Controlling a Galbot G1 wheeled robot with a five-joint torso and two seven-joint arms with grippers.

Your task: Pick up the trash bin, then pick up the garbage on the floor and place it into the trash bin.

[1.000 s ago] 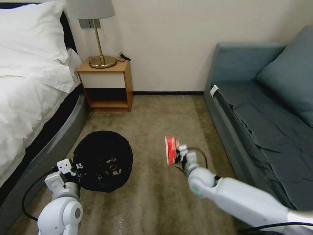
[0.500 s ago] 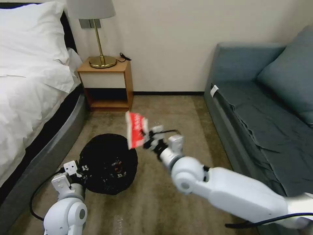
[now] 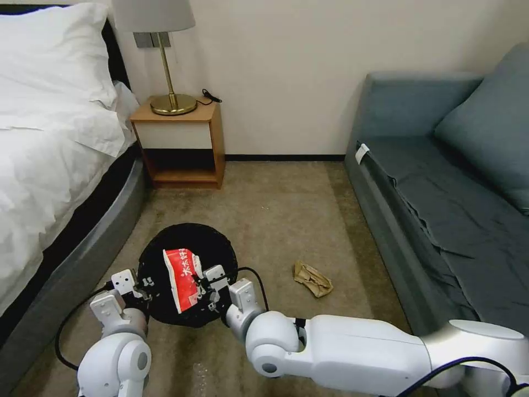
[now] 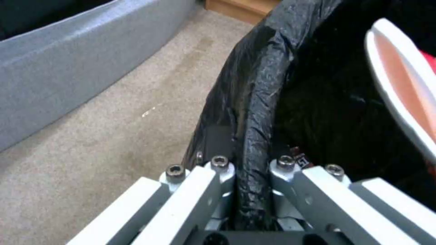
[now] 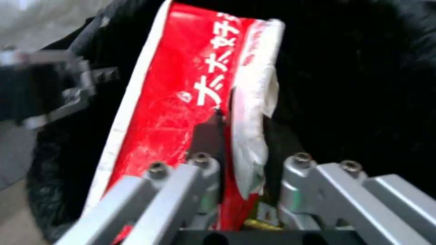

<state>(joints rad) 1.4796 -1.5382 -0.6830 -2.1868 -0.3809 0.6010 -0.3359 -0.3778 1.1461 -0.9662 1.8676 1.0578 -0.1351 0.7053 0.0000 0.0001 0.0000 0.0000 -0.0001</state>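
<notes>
While the left gripper (image 3: 144, 282) keeps its fingers clamped on the near rim of the trash bin (image 3: 216, 242), black liner pinched between them and the bin held by the foot of the bed (image 3: 60, 182), the right arm has swept across in the last second, and that's the big change: a second ago the red-white snack packet (image 3: 182, 278) was out over open carpet toward the sofa (image 3: 441, 193), half a second ago it was up above the bin's far edge, and now it hangs right over the bin's dark mouth! The right gripper (image 3: 205, 288) is starting to open on it; in the right wrist view the fingers (image 5: 206, 170) are still around the packet's crumpled white edge (image 5: 254, 102), so it's not dropped yet. The bin itself has edged a little toward the middle of the carpet, meeting the delivery halfway. With the arm out of the way, a crumpled tan paper (image 3: 312, 278) now shows on the carpet (image 3: 286, 204), well apart from the bin and nearer the sofa's base. What does it mean? By my read the carry is done and the packet is lined up for release; letting go should send it in, though it sits toward the rim side by the left gripper, so a snag on the liner edge looks possible. The tan paper remains to be collected, so the job isn't finished yet
</notes>
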